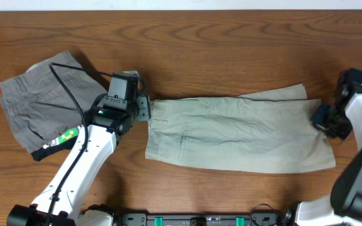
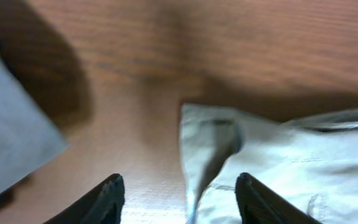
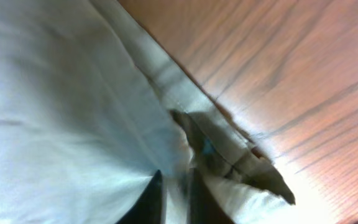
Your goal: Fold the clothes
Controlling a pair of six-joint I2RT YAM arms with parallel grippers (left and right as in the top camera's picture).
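Note:
The pale khaki-green clothes [image 1: 237,135] lie flat across the middle of the table, folded lengthwise. My left gripper [image 1: 144,108] is open at their left end; in the left wrist view [image 2: 178,186] its fingers straddle the cloth's left edge [image 2: 272,162]. My right gripper [image 1: 322,119] is at their right end. In the right wrist view [image 3: 176,196] its fingers are slightly apart, letting go of the clothes [image 3: 55,106].
A darker grey folded pair of shorts [image 1: 39,103] with a black waistband lies at the left, beside the left arm. Bare wooden tabletop [image 1: 231,50] lies behind the clothes. The table's far edge runs along the top of the overhead view.

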